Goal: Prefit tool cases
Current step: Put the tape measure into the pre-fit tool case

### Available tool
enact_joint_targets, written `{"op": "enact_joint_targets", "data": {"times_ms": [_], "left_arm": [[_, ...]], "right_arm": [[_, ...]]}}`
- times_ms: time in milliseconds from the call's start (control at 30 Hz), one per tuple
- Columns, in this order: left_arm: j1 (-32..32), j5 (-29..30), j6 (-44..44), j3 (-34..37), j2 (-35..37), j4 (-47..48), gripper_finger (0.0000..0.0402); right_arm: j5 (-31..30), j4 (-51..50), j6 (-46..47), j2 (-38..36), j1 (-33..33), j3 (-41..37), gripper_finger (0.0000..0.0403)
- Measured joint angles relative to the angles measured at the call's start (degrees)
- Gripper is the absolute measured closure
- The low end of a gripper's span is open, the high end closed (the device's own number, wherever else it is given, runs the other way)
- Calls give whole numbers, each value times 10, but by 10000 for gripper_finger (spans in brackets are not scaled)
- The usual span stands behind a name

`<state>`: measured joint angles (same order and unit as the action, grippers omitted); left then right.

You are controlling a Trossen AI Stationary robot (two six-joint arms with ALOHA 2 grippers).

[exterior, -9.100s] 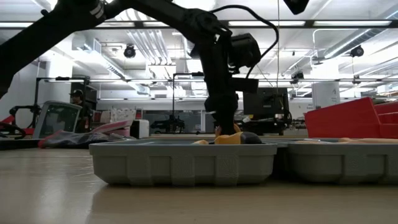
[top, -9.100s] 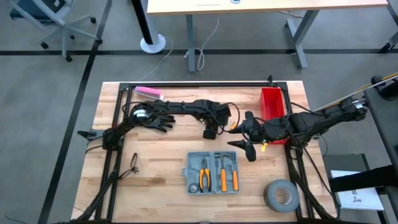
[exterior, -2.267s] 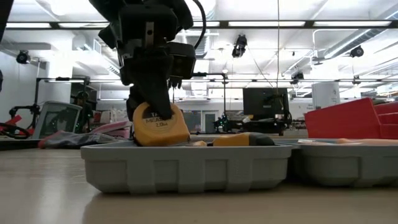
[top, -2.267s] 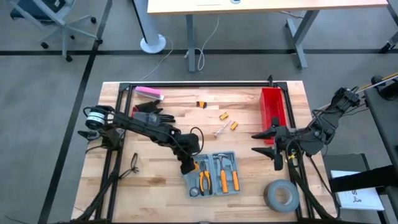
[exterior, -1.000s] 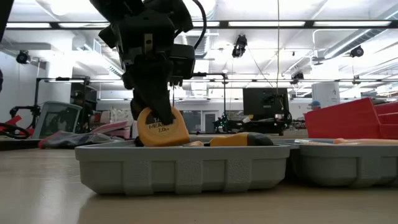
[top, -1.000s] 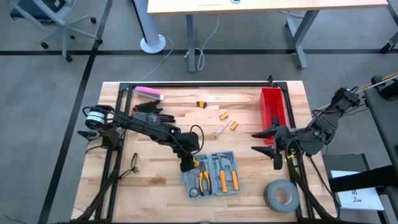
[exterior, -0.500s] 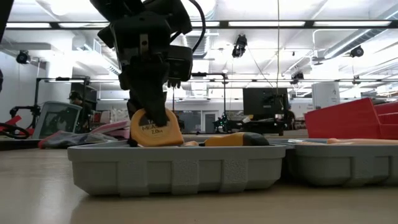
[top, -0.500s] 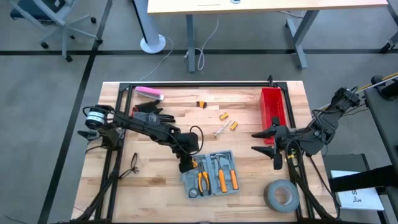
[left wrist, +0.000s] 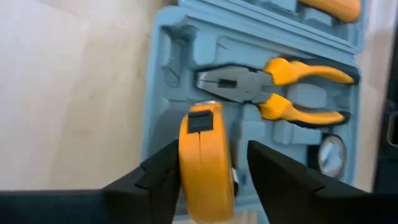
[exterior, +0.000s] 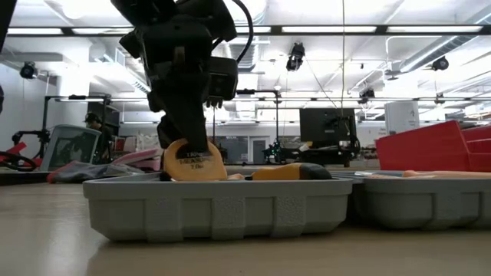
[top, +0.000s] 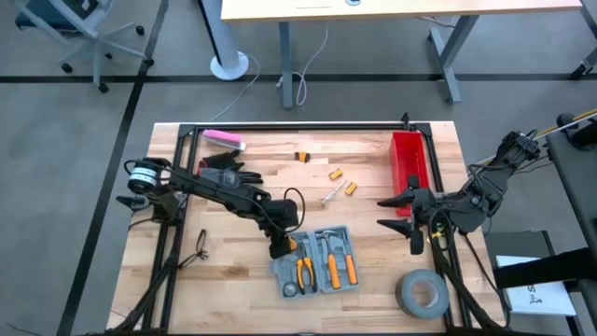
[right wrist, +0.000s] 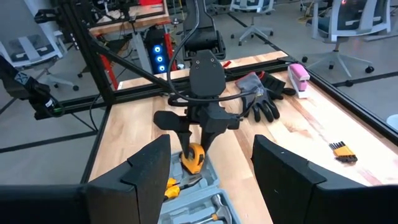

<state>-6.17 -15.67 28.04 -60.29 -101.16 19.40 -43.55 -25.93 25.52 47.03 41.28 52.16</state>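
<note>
The grey-blue tool case (top: 317, 262) lies open on the table's near middle. Orange-handled pliers (left wrist: 273, 90) and other tools lie in its moulded slots. A yellow tape measure (left wrist: 204, 163) stands on edge in the case's far-left corner (exterior: 192, 161). My left gripper (top: 283, 247) slants down over it, open, with one finger on each side (left wrist: 211, 180). My right gripper (top: 396, 213) hangs open above the table's right side, away from the case; its wrist view looks across at the left arm and the tape measure (right wrist: 194, 157). My left gripper stands open around the tape measure, coming from the far left and slanting down. One finger (left wrist: 158, 177) lies close to the tape measure's flat side (left wrist: 185, 168); I cannot tell whether it touches. The other finger (left wrist: 273, 177) stands apart from it.
A red bin (top: 408, 159) stands at the far right and a grey tape roll (top: 422, 292) at the near right. Black gloves (top: 229, 172) and a pink object (top: 224, 139) lie far left. Small yellow parts (top: 341, 180) lie beyond the case.
The tape measure has sunk lower into the case's corner and turned a little between the left fingers. The case has slid slightly toward the table's left.
</note>
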Motion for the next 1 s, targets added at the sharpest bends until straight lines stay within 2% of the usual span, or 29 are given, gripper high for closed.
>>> {"op": "enact_joint_targets", "data": {"times_ms": [167,400,1000], "left_arm": [[0,31,-5,0,0,0,192],[-1,73,-11,0,0,1,196],[-16,27,25,0,0,-15,231]], "right_arm": [[0,0,0,0,0,0,201],[0,0,4,0,1,0,201],[0,0,4,0,1,0,201]]}}
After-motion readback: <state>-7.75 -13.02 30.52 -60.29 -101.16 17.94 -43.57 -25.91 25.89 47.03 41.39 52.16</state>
